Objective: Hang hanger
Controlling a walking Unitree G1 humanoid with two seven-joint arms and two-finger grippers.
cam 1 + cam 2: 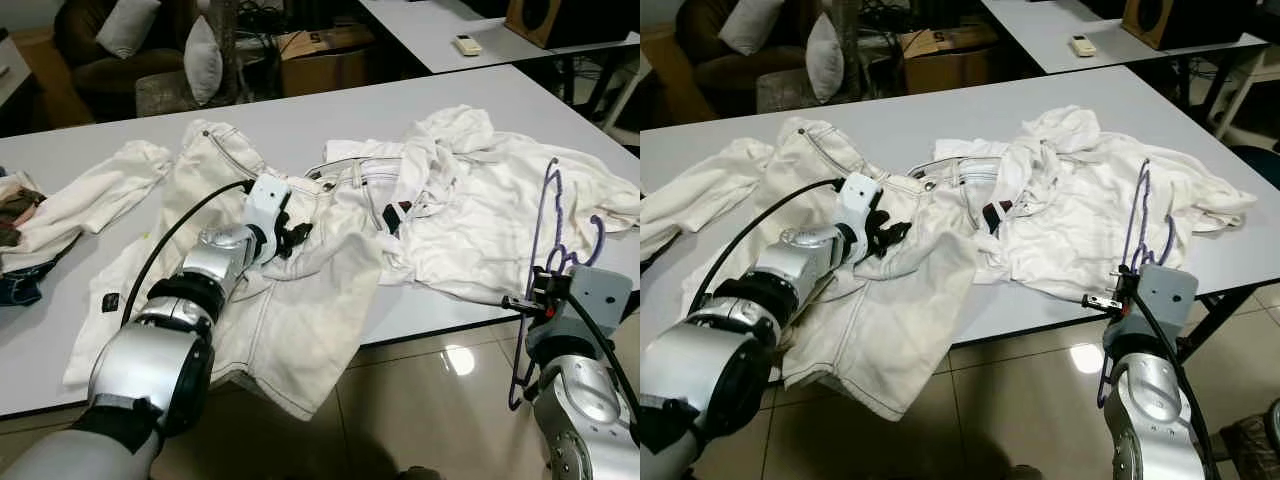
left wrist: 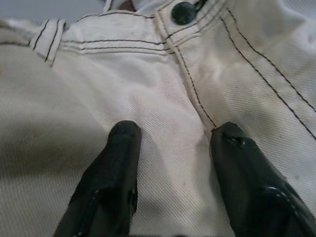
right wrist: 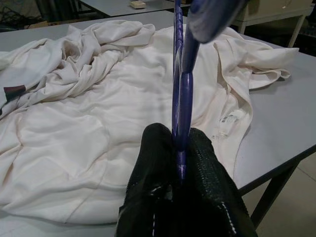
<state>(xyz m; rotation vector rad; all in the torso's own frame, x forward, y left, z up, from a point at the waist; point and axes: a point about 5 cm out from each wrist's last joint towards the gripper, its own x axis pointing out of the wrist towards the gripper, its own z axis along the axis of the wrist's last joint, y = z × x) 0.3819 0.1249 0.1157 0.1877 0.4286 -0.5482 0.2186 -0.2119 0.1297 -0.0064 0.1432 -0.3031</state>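
A purple hanger (image 1: 543, 225) stands upright at the table's front right edge, with my right gripper (image 3: 178, 148) shut on its shoulder, next to the hook. In the right wrist view the hanger (image 3: 180, 74) rises between the two black fingers (image 3: 153, 163) over a white hoodie (image 3: 98, 108). My left gripper (image 2: 173, 148) is open, its fingertips (image 2: 123, 136) pressed down on white jeans (image 2: 148, 84) near the fly and button. In the head views the left gripper (image 1: 290, 235) rests on the jeans (image 1: 290, 300) in the middle of the table, where one leg drapes over the front edge.
The white hoodie (image 1: 480, 200) lies spread on the grey table (image 1: 120, 135) to the right of the jeans. A white garment (image 1: 90, 195) and darker clothes (image 1: 15, 215) lie at the left. Another table with a remote (image 1: 466, 44), a sofa with cushions (image 1: 200, 55) and a box stand behind.
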